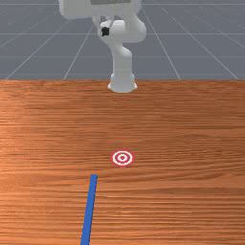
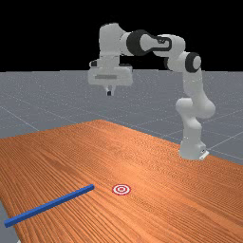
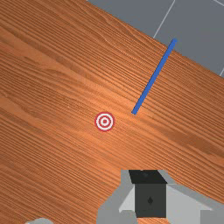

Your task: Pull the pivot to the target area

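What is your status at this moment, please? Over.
End effector raised above wooden table, not touching blue bar. Bar lies off the red-and-white bullseye. No obstacle seen between them.

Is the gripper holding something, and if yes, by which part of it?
Nothing is held: the gripper is high above the table, and the blue bar lies there untouched.

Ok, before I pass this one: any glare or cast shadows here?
Wrist view: a soft, brighter sheen on the table around the target, not washing out its rings; front view: the bar has a darker side face, and I see no cast shadow beside it; far view: no cast shadow of the arm that I can make out, black backdrop above the grey floor.
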`<state>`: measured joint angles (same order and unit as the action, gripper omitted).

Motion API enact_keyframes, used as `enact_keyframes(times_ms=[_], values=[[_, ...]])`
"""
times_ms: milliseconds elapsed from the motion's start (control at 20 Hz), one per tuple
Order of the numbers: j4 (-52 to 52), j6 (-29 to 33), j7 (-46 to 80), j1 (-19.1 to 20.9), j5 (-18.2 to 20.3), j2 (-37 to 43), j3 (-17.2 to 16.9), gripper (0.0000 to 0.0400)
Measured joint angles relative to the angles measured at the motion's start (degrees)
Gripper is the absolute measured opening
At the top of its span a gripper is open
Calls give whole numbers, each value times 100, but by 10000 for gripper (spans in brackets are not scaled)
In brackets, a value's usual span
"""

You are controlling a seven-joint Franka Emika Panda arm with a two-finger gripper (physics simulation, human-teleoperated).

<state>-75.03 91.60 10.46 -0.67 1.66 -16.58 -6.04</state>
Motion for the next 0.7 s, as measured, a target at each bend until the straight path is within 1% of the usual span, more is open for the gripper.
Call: enact_keyframes(times_ms=[50,200,250,300,350,400,450,500,550,600,650,700], values=[[826,-286,211,-4,91,-548,-64,0],[777,-212,651,43,137,-626,-222,0],[945,-279,867,50,179,-733,-257,0],[1160,-354,-769,203,89,-859,-64,0],[1549,-500,-538,209,133,-1094,-90,0],[2156,-900,-1870,752,1131,-1495,428,0],[2730,-1134,-1782,914,1424,-1866,615,0],[2339,-860,-1926,698,916,-1656,351,0],[2016,-647,-1986,710,973,-1558,357,0],[1717,-391,-1941,591,690,-1452,257,0],[1406,-130,-1908,508,495,-1355,194,0],[1155,79,-1647,430,379,-1292,124,0]])
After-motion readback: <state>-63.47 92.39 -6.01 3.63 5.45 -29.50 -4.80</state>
